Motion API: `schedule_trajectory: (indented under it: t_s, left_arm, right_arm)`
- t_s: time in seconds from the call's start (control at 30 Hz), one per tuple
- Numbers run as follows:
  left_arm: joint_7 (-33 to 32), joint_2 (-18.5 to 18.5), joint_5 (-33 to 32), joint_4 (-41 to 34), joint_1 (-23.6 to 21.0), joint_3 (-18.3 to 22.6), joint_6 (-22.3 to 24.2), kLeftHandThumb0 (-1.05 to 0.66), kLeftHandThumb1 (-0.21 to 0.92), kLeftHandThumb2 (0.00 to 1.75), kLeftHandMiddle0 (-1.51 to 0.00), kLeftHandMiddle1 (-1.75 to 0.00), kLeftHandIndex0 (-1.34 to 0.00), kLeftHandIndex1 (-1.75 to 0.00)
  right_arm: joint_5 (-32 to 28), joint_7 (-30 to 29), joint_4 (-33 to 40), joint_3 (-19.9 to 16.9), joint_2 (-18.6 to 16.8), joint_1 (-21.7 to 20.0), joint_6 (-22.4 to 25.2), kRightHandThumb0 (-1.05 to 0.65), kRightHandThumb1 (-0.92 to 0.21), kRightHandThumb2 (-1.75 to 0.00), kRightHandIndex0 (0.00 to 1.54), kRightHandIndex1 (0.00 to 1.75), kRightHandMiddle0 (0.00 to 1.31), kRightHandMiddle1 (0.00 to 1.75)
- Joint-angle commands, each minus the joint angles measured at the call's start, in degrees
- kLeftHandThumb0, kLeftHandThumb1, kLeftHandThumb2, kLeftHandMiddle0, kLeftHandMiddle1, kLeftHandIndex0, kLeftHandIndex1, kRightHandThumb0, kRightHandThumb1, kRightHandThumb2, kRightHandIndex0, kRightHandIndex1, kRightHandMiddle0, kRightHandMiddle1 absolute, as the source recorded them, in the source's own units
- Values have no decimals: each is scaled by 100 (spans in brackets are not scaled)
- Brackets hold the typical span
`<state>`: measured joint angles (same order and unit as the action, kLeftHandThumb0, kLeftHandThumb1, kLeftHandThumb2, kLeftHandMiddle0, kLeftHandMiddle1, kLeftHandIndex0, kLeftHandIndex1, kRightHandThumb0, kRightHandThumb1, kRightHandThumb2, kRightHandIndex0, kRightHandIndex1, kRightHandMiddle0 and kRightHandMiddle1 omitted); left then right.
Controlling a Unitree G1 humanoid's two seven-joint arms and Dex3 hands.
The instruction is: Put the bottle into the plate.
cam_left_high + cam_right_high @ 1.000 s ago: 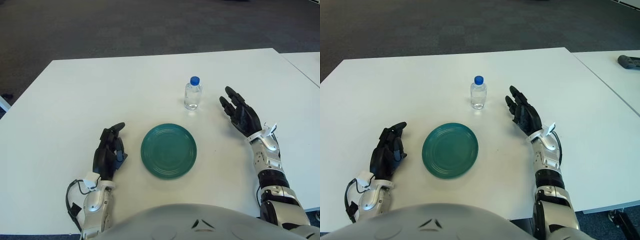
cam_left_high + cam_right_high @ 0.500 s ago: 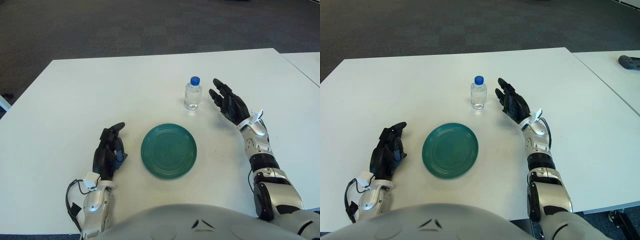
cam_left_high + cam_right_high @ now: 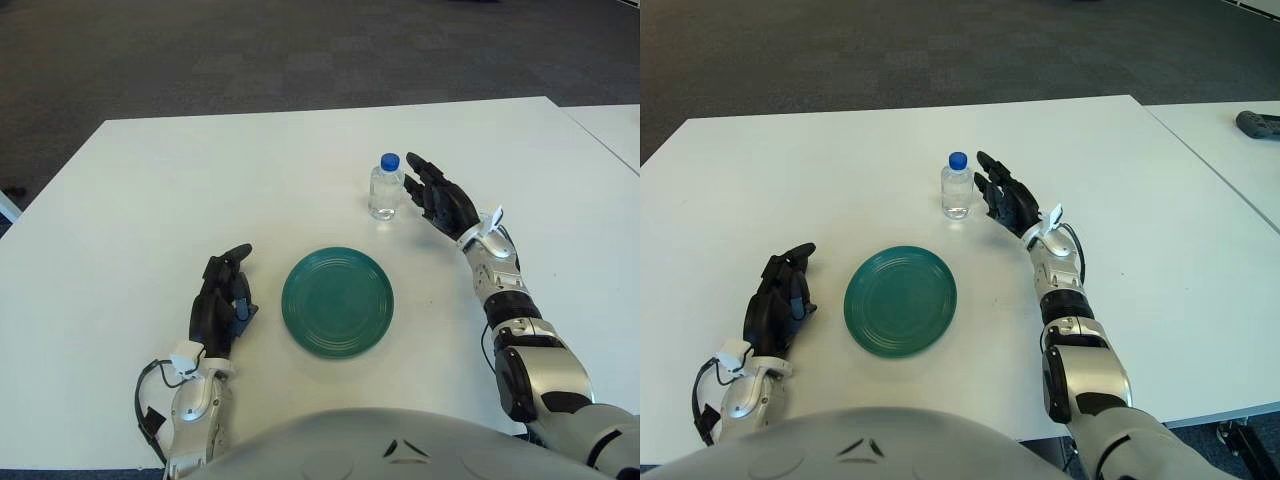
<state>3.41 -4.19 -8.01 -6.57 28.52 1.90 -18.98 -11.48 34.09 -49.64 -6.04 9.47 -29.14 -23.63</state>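
Bottle (image 3: 386, 188) stands upright on the desk (image 3: 150, 200), beyond the plate (image 3: 337, 302). Your right robot hand (image 3: 437, 196) is just beside it, fingers spread, grasping nothing. Left robot hand (image 3: 220, 305) shows left of the plate, loosely curled, empty. Judged light, smooth, easily tipped: grip mid-body, below the cap.

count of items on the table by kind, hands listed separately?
Bottle: 1 (clear, blue cap, upright)
Plate: 1 (green)
Hands: 2, right hand open just right of the bottle, left hand left of the plate
Total: 2 items, 2 hands
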Motion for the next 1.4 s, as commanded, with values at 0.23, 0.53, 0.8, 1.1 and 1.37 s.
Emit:
schedule_trajectory:
  t_s: [0.23, 0.53, 0.8, 1.1, 1.37]
  left_arm:
    - [-98, -121, 81, -192, 286, -132, 141, -75, 92, 65, -59, -43, -26, -98]
    - [-153, -222, 13, -297, 373, -202, 250, -76, 92, 63, -60, -45, -30, -98]
    - [-174, -283, 46, -329, 406, -264, 229, -77, 92, 62, -59, -45, -29, -96]
    - [-246, -324, 131, -471, 468, -375, 275, -78, 92, 61, -59, -45, -29, -96]
    - [-241, -301, 213, -455, 543, -415, 62, -78, 92, 63, -57, -43, -27, -95]
  right_arm:
    - [64, 142, -775, -69, -70, -544, -334, -105, -92, -56, 0, 0, 0, 0]
    - [212, 139, -905, 16, -171, -604, -531, -105, -92, -52, 0, 0, 0, 0]
    - [530, -134, -1253, 190, -303, -770, -611, -105, -92, -54, 0, 0, 0, 0]
    - [934, -531, -1435, 445, -454, -796, -900, -105, -92, -66, 0, 0, 0, 0]
    - [910, -441, -1335, 508, -532, -708, -950, -105, -92, -71, 0, 0, 0, 0]
